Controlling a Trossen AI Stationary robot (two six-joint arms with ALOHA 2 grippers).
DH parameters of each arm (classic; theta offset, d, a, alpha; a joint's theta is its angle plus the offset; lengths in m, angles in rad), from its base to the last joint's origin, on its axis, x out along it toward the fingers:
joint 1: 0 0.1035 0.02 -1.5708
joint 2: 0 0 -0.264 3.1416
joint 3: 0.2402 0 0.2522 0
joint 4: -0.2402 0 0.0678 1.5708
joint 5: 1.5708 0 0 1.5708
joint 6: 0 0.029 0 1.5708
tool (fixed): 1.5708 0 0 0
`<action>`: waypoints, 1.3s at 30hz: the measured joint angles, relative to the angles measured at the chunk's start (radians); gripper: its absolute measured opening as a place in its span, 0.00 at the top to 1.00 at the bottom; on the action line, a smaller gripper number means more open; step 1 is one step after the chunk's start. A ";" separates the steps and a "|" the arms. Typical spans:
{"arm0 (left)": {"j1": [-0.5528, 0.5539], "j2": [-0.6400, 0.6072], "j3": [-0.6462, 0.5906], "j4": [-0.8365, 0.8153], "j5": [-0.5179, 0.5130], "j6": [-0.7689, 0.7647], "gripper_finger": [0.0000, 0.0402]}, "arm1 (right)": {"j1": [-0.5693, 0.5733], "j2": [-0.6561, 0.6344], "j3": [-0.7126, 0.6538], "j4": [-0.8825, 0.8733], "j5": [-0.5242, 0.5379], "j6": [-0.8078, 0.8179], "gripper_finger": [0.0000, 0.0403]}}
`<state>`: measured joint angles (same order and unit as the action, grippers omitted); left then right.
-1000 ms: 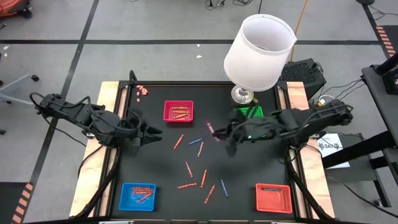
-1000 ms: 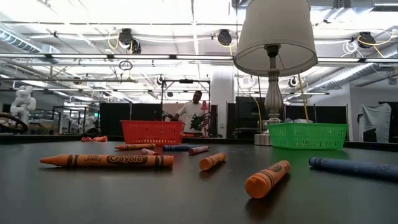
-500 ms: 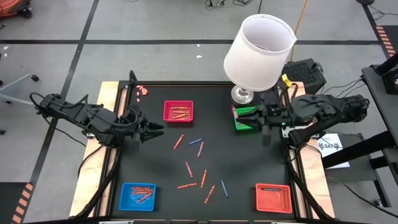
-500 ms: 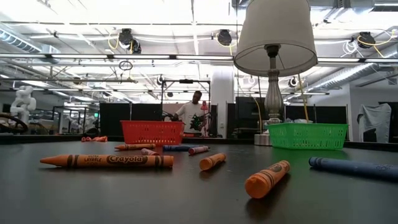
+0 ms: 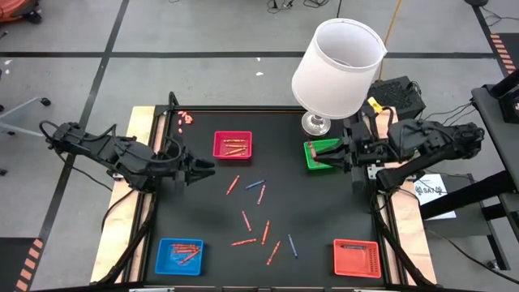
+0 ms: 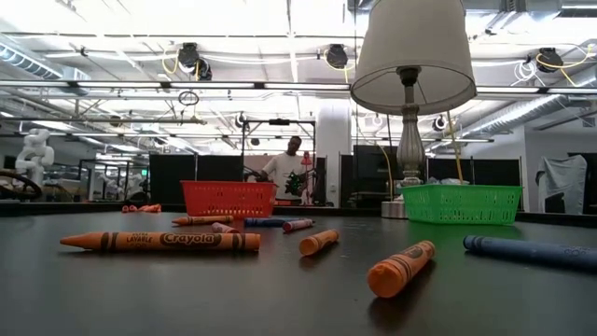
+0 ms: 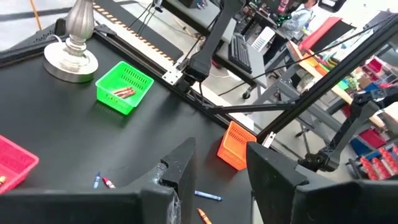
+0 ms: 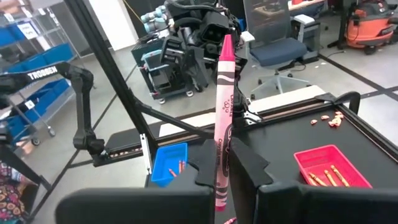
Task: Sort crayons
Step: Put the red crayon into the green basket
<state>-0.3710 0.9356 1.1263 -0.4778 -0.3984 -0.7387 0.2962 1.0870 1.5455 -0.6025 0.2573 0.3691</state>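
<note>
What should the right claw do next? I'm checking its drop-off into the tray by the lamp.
Probably lower a little and open. The right claw is shut on a pink crayon and sits over the green tray, which already holds crayons. The left claw waits open at the table's left.

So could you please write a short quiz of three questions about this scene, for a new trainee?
1. True or false: the right gripper is shut on a pink crayon.
2. Which tray is the right gripper over in the high view? A: blue tray. B: green tray. C: orange-red tray.
3. Fill in: the left gripper is open and holds ____.

Key: 1 true. 2 B. 3 nothing; it waits at the table's left side, beside the pink tray.
</note>
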 joint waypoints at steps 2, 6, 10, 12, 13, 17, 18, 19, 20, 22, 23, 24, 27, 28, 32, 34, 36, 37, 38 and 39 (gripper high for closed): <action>0.000 0.000 0.000 -0.002 0.000 -0.014 0.65 | 0.000 0.001 0.000 0.000 0.000 -0.013 0.98; 0.001 0.000 0.000 -0.002 -0.008 0.011 0.65 | 0.000 0.001 0.000 0.000 -0.001 -0.038 0.98; 0.012 0.001 0.000 -0.002 -0.034 0.045 0.65 | 0.000 0.001 0.000 0.007 0.000 -0.041 0.98; 0.017 0.000 0.000 -0.002 -0.037 0.045 0.65 | 0.000 0.001 0.000 0.034 0.000 -0.043 0.98; 0.019 0.001 0.000 -0.002 -0.037 0.045 0.65 | 0.000 0.001 0.000 0.048 -0.001 -0.044 0.98; 0.018 0.001 0.000 -0.002 -0.041 0.091 0.65 | 0.000 0.002 0.000 0.062 0.000 -0.078 0.98; 0.018 0.001 0.000 -0.002 -0.046 0.105 0.65 | 0.000 0.002 0.000 0.061 0.000 -0.096 0.98; 0.018 0.001 0.000 -0.002 -0.047 0.120 0.65 | 0.000 0.002 0.000 0.061 0.000 -0.115 0.98; 0.018 0.001 0.000 -0.002 -0.048 0.131 0.65 | 0.000 0.002 0.000 0.061 0.000 -0.132 0.98; 0.018 0.001 0.000 -0.002 -0.048 0.159 0.65 | 0.000 0.002 0.000 0.061 0.001 -0.168 0.98; 0.018 0.001 0.000 -0.002 -0.048 0.175 0.65 | 0.000 0.002 0.000 0.060 0.001 -0.189 0.98; 0.018 0.001 0.000 -0.002 -0.048 0.189 0.65 | 0.000 0.002 0.000 0.060 0.001 -0.210 0.98; 0.018 0.001 0.000 -0.002 -0.047 0.225 0.65 | 0.000 0.002 0.000 0.060 0.001 -0.258 0.98; 0.018 0.001 0.000 -0.003 -0.047 0.230 0.65 | 0.000 0.002 0.000 0.060 0.002 -0.264 0.98; 0.018 0.001 0.000 -0.006 -0.045 0.247 0.65 | 0.000 0.002 0.000 0.060 0.002 -0.288 0.98; 0.018 0.001 0.000 -0.006 -0.034 0.273 0.65 | 0.000 0.002 0.000 0.060 0.003 -0.302 0.98; 0.018 0.001 0.000 -0.006 -0.024 0.301 0.65 | 0.000 0.002 0.000 0.060 0.003 -0.314 0.98; 0.018 0.001 0.000 -0.006 -0.023 0.308 0.65 | 0.000 0.002 0.000 0.060 0.003 -0.320 0.98; 0.018 0.001 0.000 -0.006 -0.022 0.310 0.65 | 0.000 0.002 0.000 0.060 0.003 -0.329 0.98; 0.018 0.001 0.000 -0.007 -0.022 0.310 0.65 | 0.000 0.002 0.000 0.060 0.003 -0.335 0.98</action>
<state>-0.3527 0.9363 1.1263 -0.4851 -0.4206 -0.4286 0.2962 1.0889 1.5455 -0.5423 0.2600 0.0342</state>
